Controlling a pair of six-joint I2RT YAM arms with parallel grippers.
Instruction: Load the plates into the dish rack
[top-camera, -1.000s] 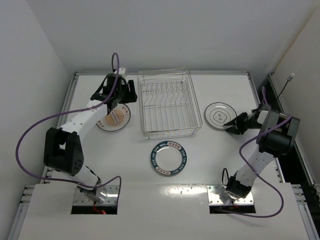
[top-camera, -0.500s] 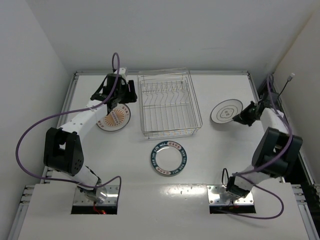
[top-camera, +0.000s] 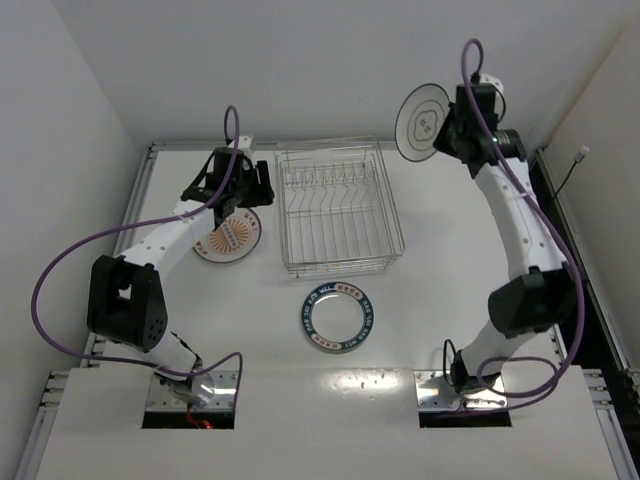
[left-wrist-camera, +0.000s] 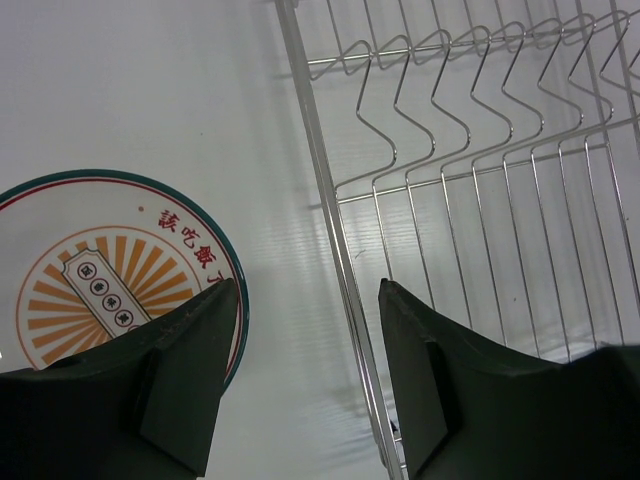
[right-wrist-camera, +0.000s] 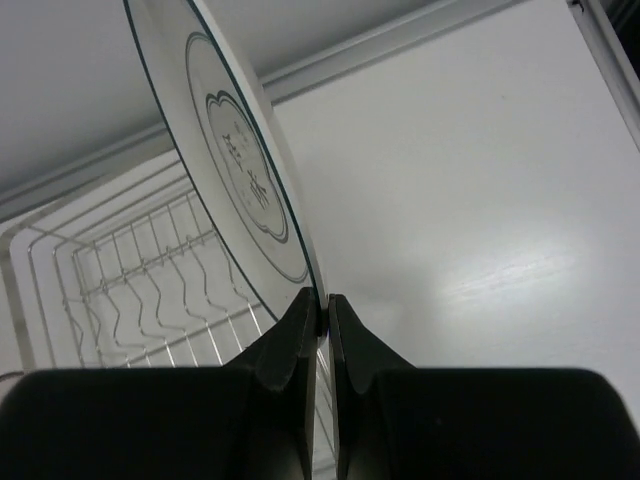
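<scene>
My right hand (top-camera: 452, 135) is pinched shut on the rim of a plain white round plate (top-camera: 422, 122) with a thin dark ring and a small grey centre mark. I hold it on edge, high above the far right part of the white tabletop (top-camera: 440, 290). From the right wrist, my fingertips (right-wrist-camera: 295, 320) meet on the plate's lower edge and the plate leans away to the upper left. Its grey mark sits inside a scalloped outline and looks like two characters, too blurred to read. Below it lies the rectangular silver wire dish rack (top-camera: 340, 210) with its row of zigzag tines. My left hand (top-camera: 237, 192) hangs half open with nothing in it, low between the rack's left side and a round white plate with an orange sunburst centre (top-camera: 228, 236) and a teal edge line. One finger is over that plate's right edge, the other over the rack's side wire. Red Chinese characters near its rim read 該吃飯, the rest hidden behind my finger, and the small characters on its centre label are too fine to read. A round white plate with a dark teal lettered rim (top-camera: 337, 316) lies flat just in front of the rack, its lettering too small to read.
</scene>
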